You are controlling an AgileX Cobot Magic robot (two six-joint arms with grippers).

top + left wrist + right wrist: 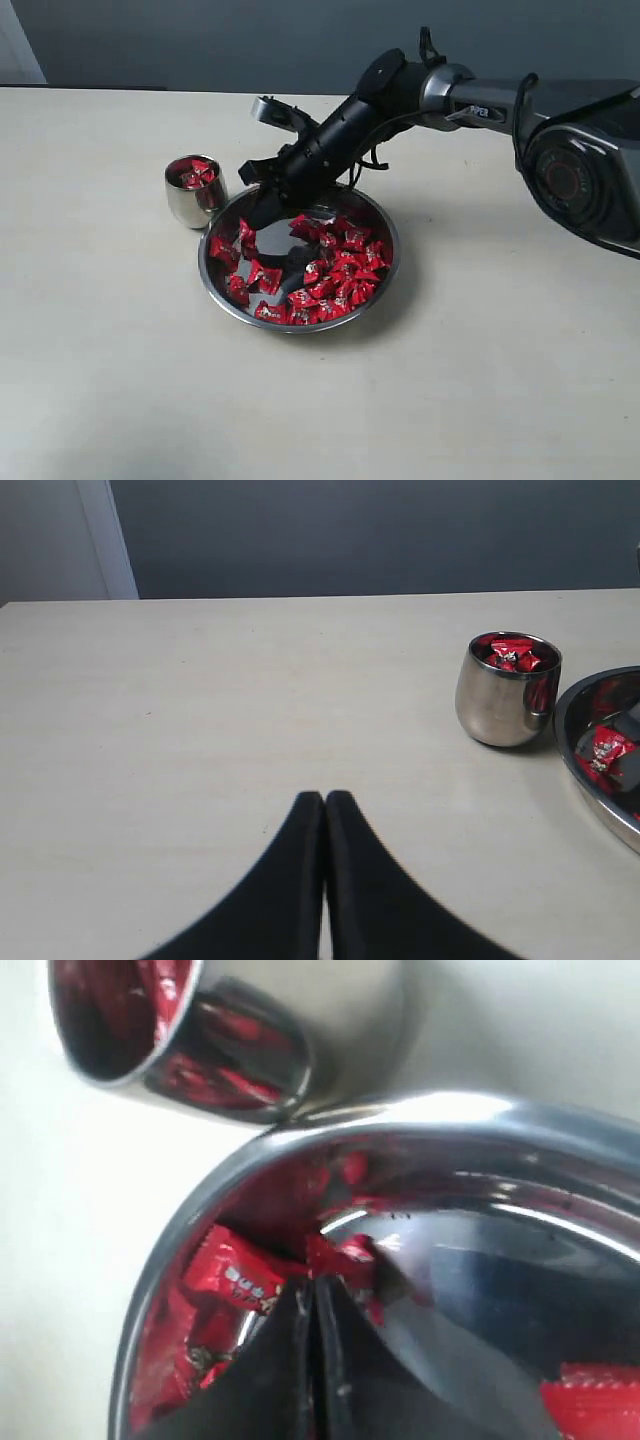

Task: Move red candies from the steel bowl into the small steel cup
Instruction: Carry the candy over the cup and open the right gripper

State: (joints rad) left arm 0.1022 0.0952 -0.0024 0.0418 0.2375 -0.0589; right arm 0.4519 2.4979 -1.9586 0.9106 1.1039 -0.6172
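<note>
Red candies (pixel 340 265) mostly lie in the steel bowl (pixel 300 327). From the outside camera I count dozens there, heaped toward the side away from the small steel cup (pixel 190 205). The cup stands on the worktop (pixel 120 380) just beside the bowl, with a few candies showing at its mouth. My right arm (pixel 400 95) reaches across, and my right jaws dip into the bowl on the cup's side.

My left wrist camera shows my left jaws pressed together and holding nothing, over bare worktop. The cup (pixel 505 695) stands well apart from them. Its red load (pixel 512 652) comes up near the brim, and the bowl's edge (pixel 590 780) sits close by it.

My right wrist camera looks down into the bowl (pixel 430 1120), with the cup (pixel 250 1070) almost touching its rim. My right jaws are closed to a thin slit, with a red wrapper (pixel 345 1253) at their tips and another candy (pixel 235 1275) just beside. I cannot tell whether they have nipped that wrapper or merely rest against it.

I judge the job partly done. A handful is moved and far more waits, though the cup looks nearly full.
</note>
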